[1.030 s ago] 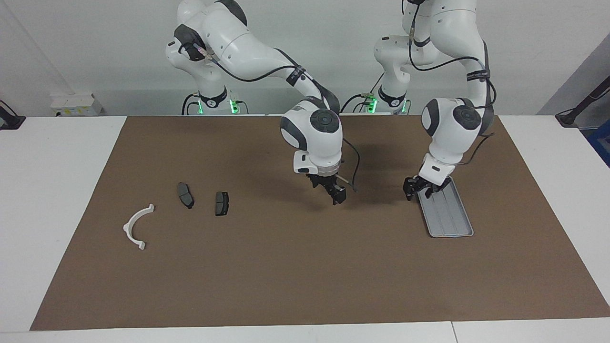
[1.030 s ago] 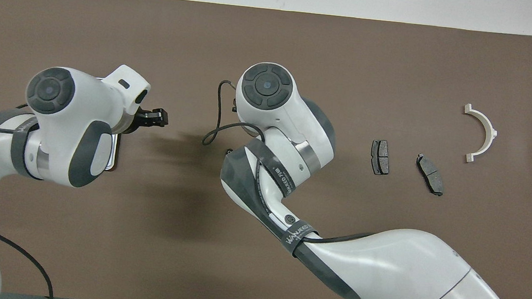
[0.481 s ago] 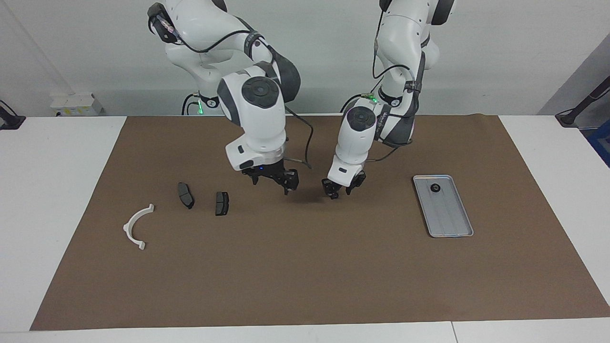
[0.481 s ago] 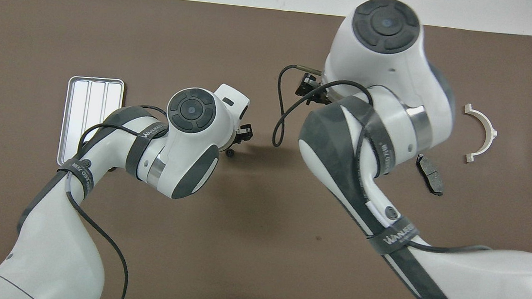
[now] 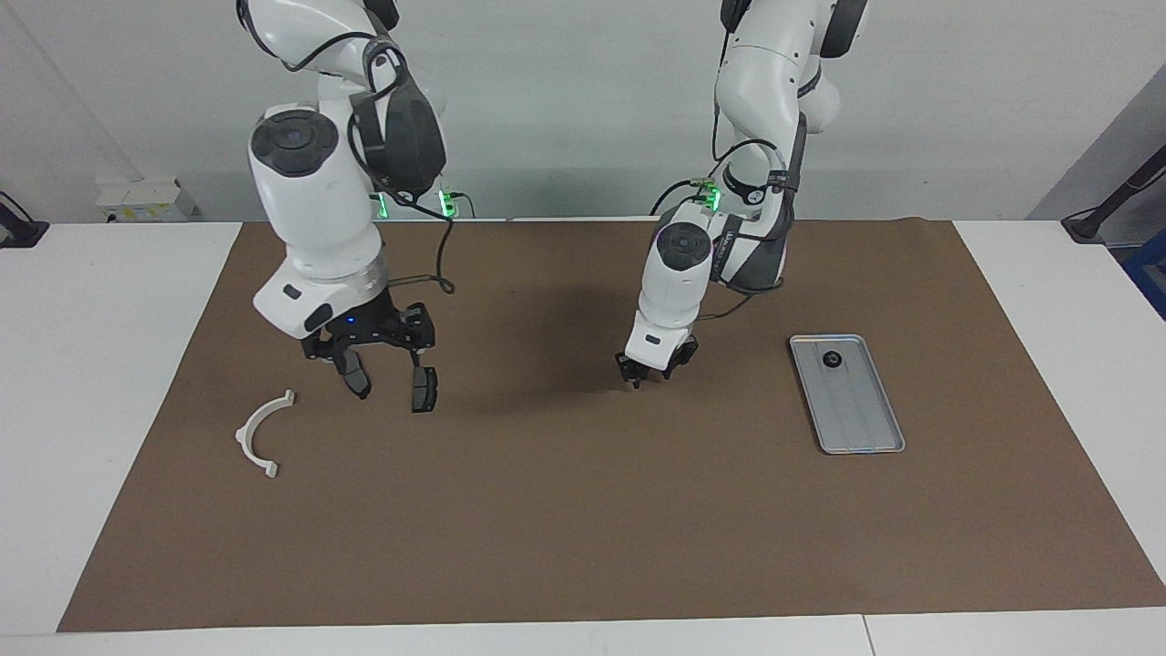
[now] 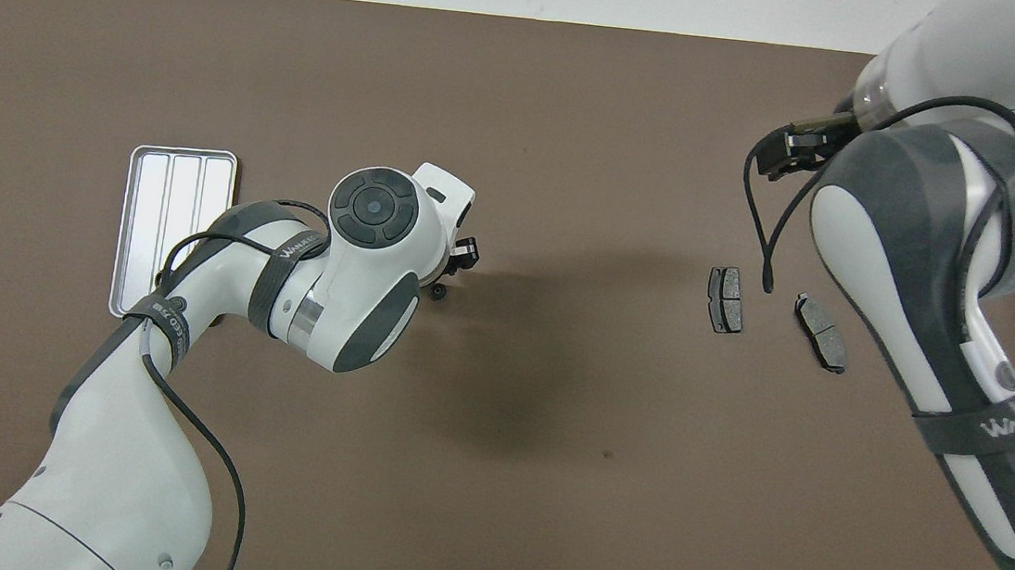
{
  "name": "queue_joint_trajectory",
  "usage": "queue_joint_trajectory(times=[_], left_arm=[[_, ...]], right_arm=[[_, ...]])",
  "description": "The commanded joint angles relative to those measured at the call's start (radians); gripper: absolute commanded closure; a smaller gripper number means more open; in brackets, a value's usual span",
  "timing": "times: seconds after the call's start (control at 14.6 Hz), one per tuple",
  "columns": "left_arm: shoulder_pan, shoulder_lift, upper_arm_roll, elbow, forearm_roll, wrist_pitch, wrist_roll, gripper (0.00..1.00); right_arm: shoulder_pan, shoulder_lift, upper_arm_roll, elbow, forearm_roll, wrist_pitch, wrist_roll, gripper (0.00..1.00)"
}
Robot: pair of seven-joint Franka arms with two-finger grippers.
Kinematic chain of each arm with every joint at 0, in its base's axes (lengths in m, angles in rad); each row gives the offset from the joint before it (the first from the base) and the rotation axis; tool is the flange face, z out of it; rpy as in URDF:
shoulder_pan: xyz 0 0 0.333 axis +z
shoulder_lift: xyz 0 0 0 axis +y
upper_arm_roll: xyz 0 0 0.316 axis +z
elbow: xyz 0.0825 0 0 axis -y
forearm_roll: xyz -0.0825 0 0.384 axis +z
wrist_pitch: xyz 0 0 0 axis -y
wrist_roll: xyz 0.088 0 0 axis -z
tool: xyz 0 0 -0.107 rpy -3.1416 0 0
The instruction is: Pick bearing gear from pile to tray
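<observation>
While one black ring (image 5: pixel 831 359) already lies in the tray (image 5: pixel 861 428), at the end of it nearest the robots, the step in hand looks like the pick of the next one. The left tool (image 5: pixel 649 374) is down low over the brown mat (image 5: pixel 583 528), a short way from the tray toward the right arm's end of the desk. From overhead, a second tiny black ring (image 6: pixel 438 292) shows on or just above the mat right beside the tool's tip. The tool is still partly open, not yet clenched on that ring.

The right tool (image 5: pixel 373 344) hangs released and spread wide, well apart from the tray, over the two dark plates (image 5: pixel 355 374) (image 5: pixel 424 390). The white half-ring bracket (image 5: pixel 260 433) lies farther from the tray again. This arm is on the move.

Once the ring is gripped, the next move probably calls for a straight lift and a short carry to a bare part of the tray, then a low release so the ring does not roll over the rim. Before that, the tool must centre on so small a part and close squarely.
</observation>
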Motion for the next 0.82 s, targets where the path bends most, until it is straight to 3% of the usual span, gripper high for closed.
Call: queue_joint_trajectory(times=[0.0, 0.76], left_arm=[[-0.023, -0.006, 0.008, -0.018, 0.02, 0.01, -0.053, 0.45], [-0.034, -0.012, 0.007, -0.042, 0.02, 0.025, -0.073, 0.49]], right_arm=[[-0.059, -0.033, 0.016, -0.017, -0.028, 0.0, -0.16, 0.0], [-0.094, -0.057, 0.013, -0.017, -0.038, 0.0, -0.196, 0.0]])
